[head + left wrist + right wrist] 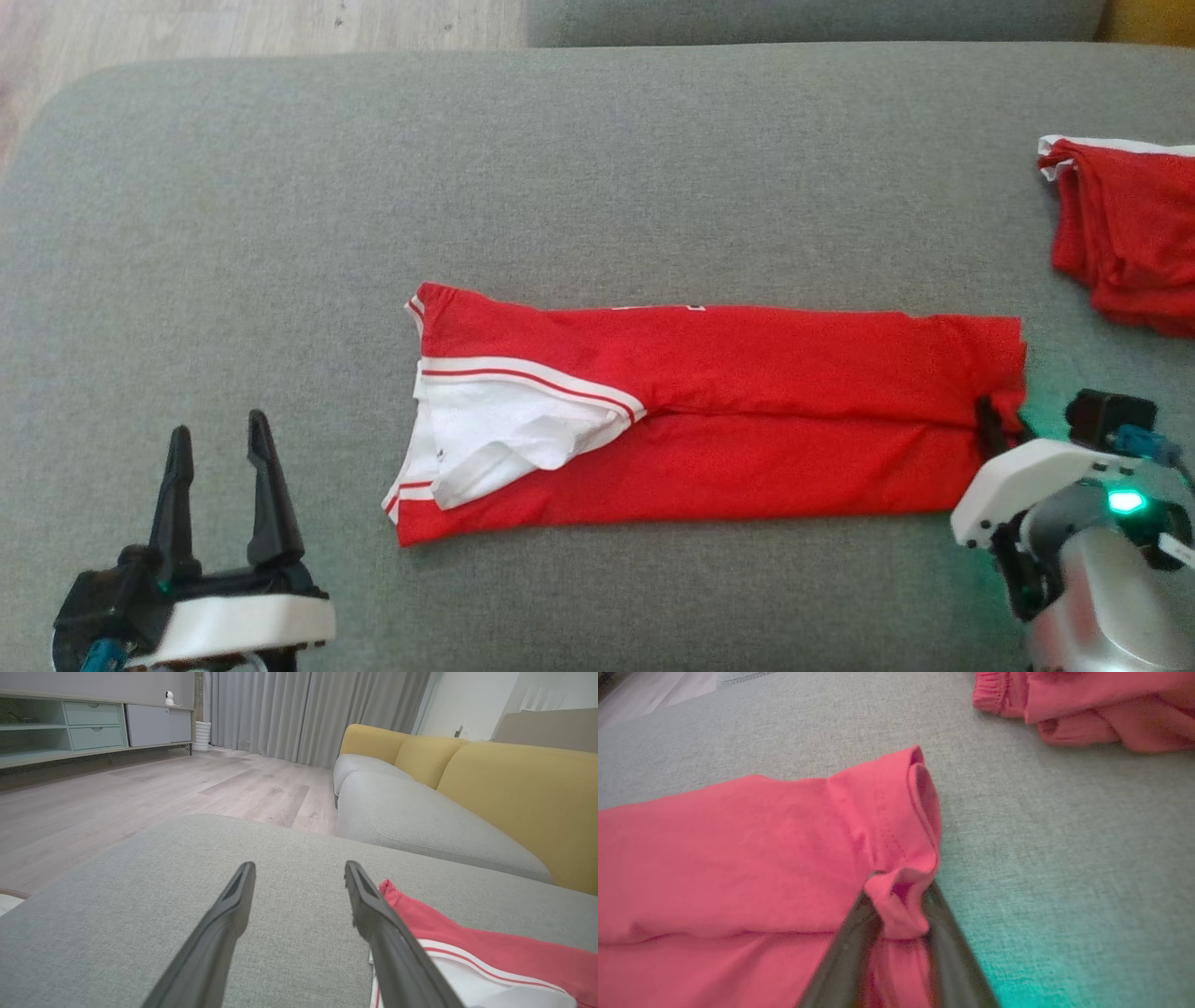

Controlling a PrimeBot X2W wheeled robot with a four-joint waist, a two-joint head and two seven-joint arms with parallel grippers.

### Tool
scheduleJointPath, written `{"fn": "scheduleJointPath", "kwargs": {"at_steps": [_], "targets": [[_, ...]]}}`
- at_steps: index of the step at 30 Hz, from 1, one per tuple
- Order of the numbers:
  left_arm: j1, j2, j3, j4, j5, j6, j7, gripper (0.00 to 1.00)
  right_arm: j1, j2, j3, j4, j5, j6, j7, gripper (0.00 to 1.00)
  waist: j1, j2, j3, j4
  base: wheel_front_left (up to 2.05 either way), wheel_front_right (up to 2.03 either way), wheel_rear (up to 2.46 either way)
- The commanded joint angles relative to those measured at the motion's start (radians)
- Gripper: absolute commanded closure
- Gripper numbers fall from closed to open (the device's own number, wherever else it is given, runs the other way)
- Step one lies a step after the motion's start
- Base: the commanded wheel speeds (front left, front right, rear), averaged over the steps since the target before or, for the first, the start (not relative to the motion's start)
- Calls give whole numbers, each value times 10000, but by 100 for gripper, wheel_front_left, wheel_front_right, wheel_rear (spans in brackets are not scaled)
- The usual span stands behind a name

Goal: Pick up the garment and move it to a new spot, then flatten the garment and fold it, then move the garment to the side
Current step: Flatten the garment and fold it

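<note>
Left gripper (217, 427) hovers over the near left corner of the grey cushion (597, 168), its two dark fingers spread wide and holding nothing; the left wrist view shows bare cushion fabric between them (300, 865). Just to the right of that gripper lies the red jersey (747, 411), folded lengthwise into a long strip that runs left to right across the middle of the cushion, nearer its front edge than its back edge. The collar end points left, with white lining and white-and-red trim exposed; in the left wrist view this end (490, 952) lies just beside the right-hand finger. The hem end points right. There the right gripper (997, 425) has its fingers closed to a narrow gap on a bunched fold of the hem at the middle of the strip's right end; the right wrist view shows the red fabric (738, 858) pinched between the two fingers (901, 891). A second red garment (1130, 243), folded, with a white edge, lies at the right edge of the cushion, well apart from the jersey (1087, 704).
</note>
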Motion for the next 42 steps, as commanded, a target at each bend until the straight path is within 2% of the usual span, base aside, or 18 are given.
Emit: {"fn": "scheduleJointPath", "kwargs": {"at_steps": [1, 7, 11, 17, 20, 22, 29, 33, 38, 42], "targets": [[-186, 88, 465, -352, 110, -4, -95, 0, -72, 125, 311, 42, -122, 65, -26, 100, 0, 0, -30, -33, 0, 0, 0], [-39, 139, 392, -448, 188, 20, -72, 0, -428, 151, 179, 339, -272, 65, -579, 100, 0, 0, -226, -298, 0, 0, 0], [41, 154, 242, -573, 222, -1, 19, 0, -543, -24, 43, 106, -237, 65, -686, 100, 0, 0, -346, -522, 0, 0, 0], [69, 93, 21, -648, 206, -25, 130, 0, -183, -948, -412, -1296, 10, 65, -77, 100, 0, 0, -469, -899, 0, 0, 0], [43, 64, -56, -572, 191, -56, 137, 0, 41, -1126, -435, -1986, 167, 65, 393, 100, 0, 0, -483, -1016, 0, 0, 0], [14, 40, -89, -510, 178, -67, 131, 0, 162, -1015, -332, -2365, 505, 65, 735, 100, 0, 0, -501, -1060, 0, 0, 0], [-75, -32, -113, -307, 109, -103, 90, 0, 557, -379, 606, -3822, 1944, 65, 1755, 100, 0, 0, -604, -988, 0, 0, 0], [-75, -56, -87, -237, 86, -99, 65, 0, 709, -183, 1196, -4638, 2389, 65, 2136, 100, 0, 0, -666, -879, 0, 0, 0], [-101, -81, -83, -169, 70, -140, 30, 0, 953, 40, 2321, -5854, 2934, 65, 2667, 100, 0, 0, -729, -655, 0, 0, 0], [-111, -86, -82, -121, 74, -167, 7, 0, 1072, 141, 3259, -6277, 3354, 65, 2832, 100, 0, 0, -730, -520, 0, 0, 0]]}}
